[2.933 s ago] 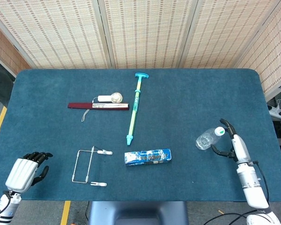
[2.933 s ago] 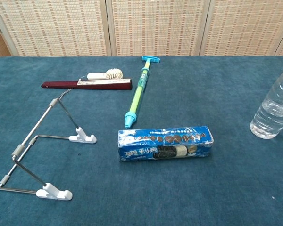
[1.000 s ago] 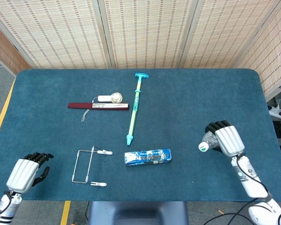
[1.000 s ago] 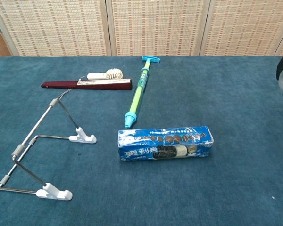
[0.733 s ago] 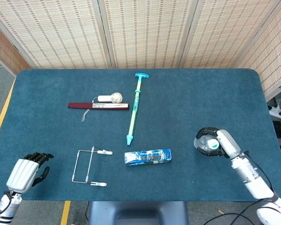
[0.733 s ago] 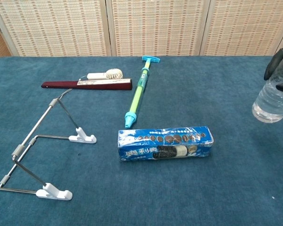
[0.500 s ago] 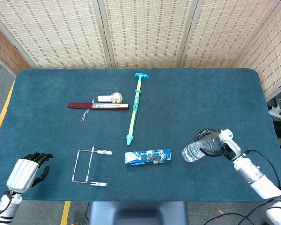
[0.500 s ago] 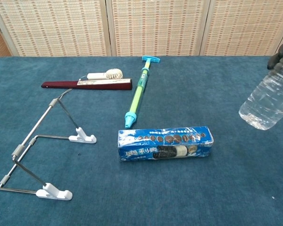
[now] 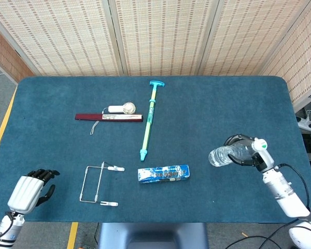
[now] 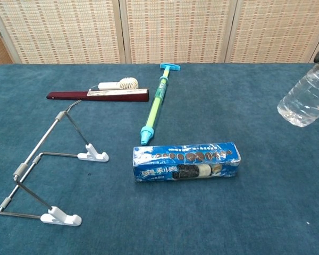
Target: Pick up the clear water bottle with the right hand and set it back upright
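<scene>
While the right hand (image 9: 247,153) wraps its dark fingers (image 9: 233,140) round the neck end of the clear water bottle (image 9: 225,155), the head view shows the bottle held at a tilt, base pointing toward the middle of the desk (image 9: 197,104) and green cap (image 9: 258,143) toward the wrist. That grip near the cap leaves the heavy base free to swing down, which suits standing it up; by my reading the tilt-to-upright step is not yet finished. The left hand (image 9: 27,191) sits at the near left corner, fingers curled in on nothing, out of the way. A blue biscuit pack (image 9: 164,173) lies to the bottle's left, well apart, so the landing spot looks free. A wire stand (image 9: 97,184), a green pump (image 9: 149,122), a dark red folded fan (image 9: 109,118) and a small white fan (image 9: 122,108) lie further left.

In the chest view the bottle (image 10: 305,99) enters from the right edge, tilted, its base lowest and seemingly clear of the cloth; whether it touches I cannot tell. Only a dark sliver of the right hand shows at the top corner. The wire stand lies nearest the camera.
</scene>
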`<state>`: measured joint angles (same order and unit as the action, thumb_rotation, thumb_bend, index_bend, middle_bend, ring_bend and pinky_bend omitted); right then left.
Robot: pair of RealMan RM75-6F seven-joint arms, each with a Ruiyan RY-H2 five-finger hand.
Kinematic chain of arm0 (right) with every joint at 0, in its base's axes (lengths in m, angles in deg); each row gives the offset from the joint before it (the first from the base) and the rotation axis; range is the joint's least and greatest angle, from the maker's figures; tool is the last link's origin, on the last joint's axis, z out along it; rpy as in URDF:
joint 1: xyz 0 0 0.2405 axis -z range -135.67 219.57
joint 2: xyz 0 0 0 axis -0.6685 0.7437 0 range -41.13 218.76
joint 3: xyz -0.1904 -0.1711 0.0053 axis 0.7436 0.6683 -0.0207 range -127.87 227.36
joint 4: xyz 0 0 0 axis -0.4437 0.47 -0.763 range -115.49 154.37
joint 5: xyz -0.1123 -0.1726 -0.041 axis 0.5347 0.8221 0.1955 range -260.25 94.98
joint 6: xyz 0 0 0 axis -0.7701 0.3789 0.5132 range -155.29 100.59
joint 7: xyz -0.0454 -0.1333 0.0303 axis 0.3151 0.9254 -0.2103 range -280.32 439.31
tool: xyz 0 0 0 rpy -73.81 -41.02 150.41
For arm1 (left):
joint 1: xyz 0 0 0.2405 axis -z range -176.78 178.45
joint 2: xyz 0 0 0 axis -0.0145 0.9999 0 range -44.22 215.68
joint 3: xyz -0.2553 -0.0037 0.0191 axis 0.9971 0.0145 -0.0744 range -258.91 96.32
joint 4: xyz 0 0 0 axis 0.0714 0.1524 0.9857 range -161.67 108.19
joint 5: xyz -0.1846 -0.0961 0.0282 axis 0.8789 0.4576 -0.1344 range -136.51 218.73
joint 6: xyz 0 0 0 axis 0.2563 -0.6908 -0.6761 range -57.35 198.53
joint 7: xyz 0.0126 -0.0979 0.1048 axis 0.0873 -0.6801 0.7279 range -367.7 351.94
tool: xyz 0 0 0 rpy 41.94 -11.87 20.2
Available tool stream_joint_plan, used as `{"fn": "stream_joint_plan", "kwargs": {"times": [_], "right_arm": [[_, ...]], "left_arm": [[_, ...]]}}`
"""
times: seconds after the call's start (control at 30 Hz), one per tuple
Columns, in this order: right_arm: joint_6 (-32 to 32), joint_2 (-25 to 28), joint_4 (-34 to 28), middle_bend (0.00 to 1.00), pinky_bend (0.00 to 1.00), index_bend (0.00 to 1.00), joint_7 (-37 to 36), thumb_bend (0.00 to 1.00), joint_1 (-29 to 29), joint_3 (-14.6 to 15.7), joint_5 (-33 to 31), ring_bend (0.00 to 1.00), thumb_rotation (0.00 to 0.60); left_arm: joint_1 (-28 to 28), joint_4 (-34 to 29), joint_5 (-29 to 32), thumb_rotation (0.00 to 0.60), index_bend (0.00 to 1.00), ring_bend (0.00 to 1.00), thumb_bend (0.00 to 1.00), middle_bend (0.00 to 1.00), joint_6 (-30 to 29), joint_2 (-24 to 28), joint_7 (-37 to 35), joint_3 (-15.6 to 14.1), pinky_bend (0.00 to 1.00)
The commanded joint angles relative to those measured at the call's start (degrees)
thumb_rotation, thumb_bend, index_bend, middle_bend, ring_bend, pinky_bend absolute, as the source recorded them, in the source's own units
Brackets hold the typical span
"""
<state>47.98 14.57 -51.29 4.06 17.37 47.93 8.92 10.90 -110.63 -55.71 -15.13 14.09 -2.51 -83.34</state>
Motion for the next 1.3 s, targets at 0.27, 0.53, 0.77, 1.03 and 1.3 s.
{"fn": "stream_joint_plan", "kwargs": {"times": [0.27, 0.53, 0.77, 1.03, 1.3], "right_arm": [[7.97, -10.04, 8.23, 0.69, 0.58, 0.8, 52.45, 0.41, 3.9, -4.1, -5.4, 0.57, 0.6], [-4.59, 5.88, -7.33, 0.69, 0.58, 0.8, 5.09, 0.41, -0.73, 4.63, 4.25, 0.57, 0.6], [-2.34, 5.72, -4.52, 0.69, 0.58, 0.8, 2.8, 0.41, -0.66, 4.11, 4.18, 0.57, 0.6], [-4.32, 4.83, -3.28, 0.69, 0.58, 0.8, 15.25, 0.42, 0.31, 2.48, -0.76, 0.57, 0.6], [-3.78, 0.83, 0.08, 0.69, 0.58, 0.8, 30.86, 0.42, 1.52, -0.1, -4.97, 0.57, 0.6]], "left_arm": [[-0.05, -0.19, 0.04, 0.6, 0.35, 0.38, 0.44, 0.43, 0.09, 0.11, -0.08, -0.09, 0.53], [-0.1, -0.33, -0.12, 0.6, 0.35, 0.38, 0.44, 0.43, -0.04, 0.21, -0.15, -0.16, 0.53], [-0.07, -0.34, -0.09, 0.6, 0.35, 0.38, 0.44, 0.43, 0.15, 0.19, -0.01, -0.2, 0.53], [-0.09, -0.31, -0.2, 0.6, 0.35, 0.38, 0.44, 0.43, 0.11, 0.19, 0.2, -0.25, 0.53], [-0.04, -0.24, -0.12, 0.6, 0.35, 0.38, 0.44, 0.43, 0.38, 0.11, 0.42, -0.29, 0.53]]}}
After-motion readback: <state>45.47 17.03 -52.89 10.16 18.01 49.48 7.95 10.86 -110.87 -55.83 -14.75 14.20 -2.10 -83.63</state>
